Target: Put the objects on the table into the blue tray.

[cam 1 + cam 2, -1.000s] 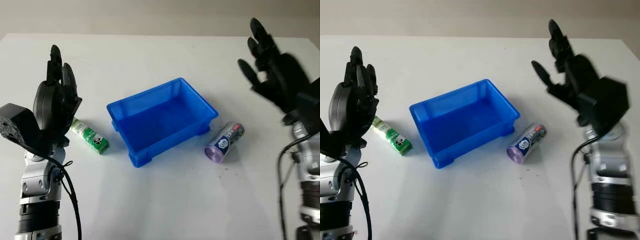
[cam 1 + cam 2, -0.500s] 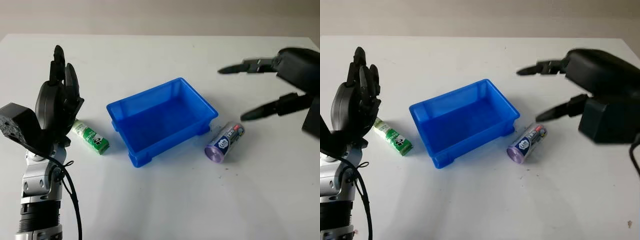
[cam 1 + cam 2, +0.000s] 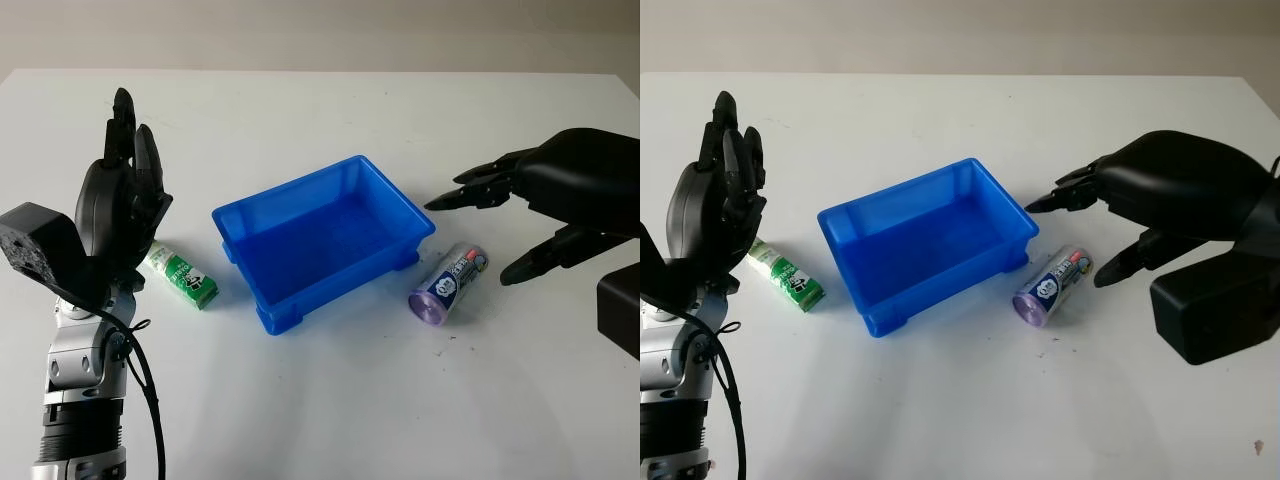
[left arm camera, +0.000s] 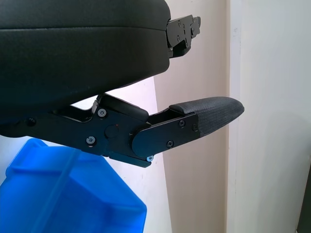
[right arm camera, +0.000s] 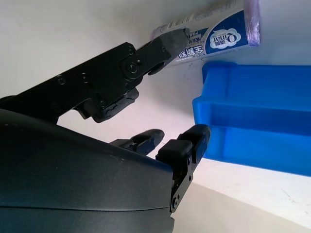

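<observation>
Left eye view: blue tray [image 3: 325, 240] sat mid-frame on the white bench [image 3: 330, 400], nothing inside it. Purple-capped tube [image 3: 449, 284] lay just right of the tray; green packet [image 3: 180, 274] lay to its left. Right hand [image 3: 560, 205] hovered at frame right above the tube, fingers [image 3: 470, 192] released, holding nothing. Left hand [image 3: 115, 225] was raised at frame left near the packet, open.
</observation>
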